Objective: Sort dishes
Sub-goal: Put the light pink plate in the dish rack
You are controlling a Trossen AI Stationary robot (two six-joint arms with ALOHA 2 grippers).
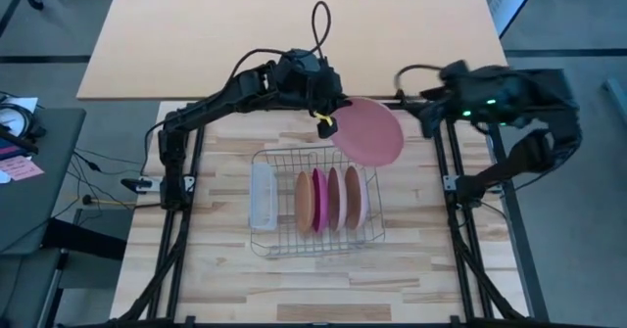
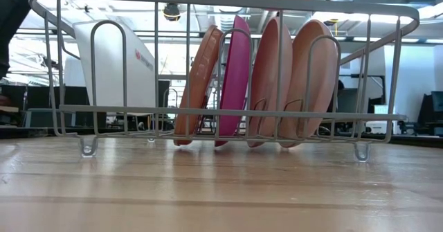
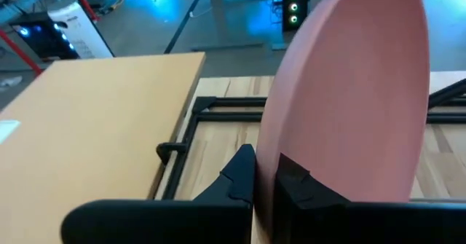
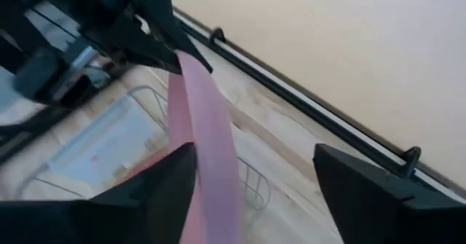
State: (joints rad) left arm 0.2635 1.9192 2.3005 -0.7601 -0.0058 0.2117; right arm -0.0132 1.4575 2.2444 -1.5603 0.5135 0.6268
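A pale pink plate hangs in the air over the far right corner of the silver wire rack. My left gripper is shut on it. My right gripper stands open just right of the plate. In the right wrist view the plate's edge runs between its spread fingers, close beside one of them. Several plates stand on edge in the rack's slots: an orange-tan one, a magenta one and two tan-pink ones. My left gripper pinches the pale pink plate's rim between its two fingers, one on each face, on the side toward the table's left. The fingers come nearly level from the left. The plate is lifted clear and is held tilted, a broad face turned up. Whether my right gripper's finger touches the plate, I cannot tell.
A translucent white tray lies in the rack's left part. A tan desk lies beyond the table's far edge. Black frame rails run along both sides of the wooden table, with bare wood near the front.
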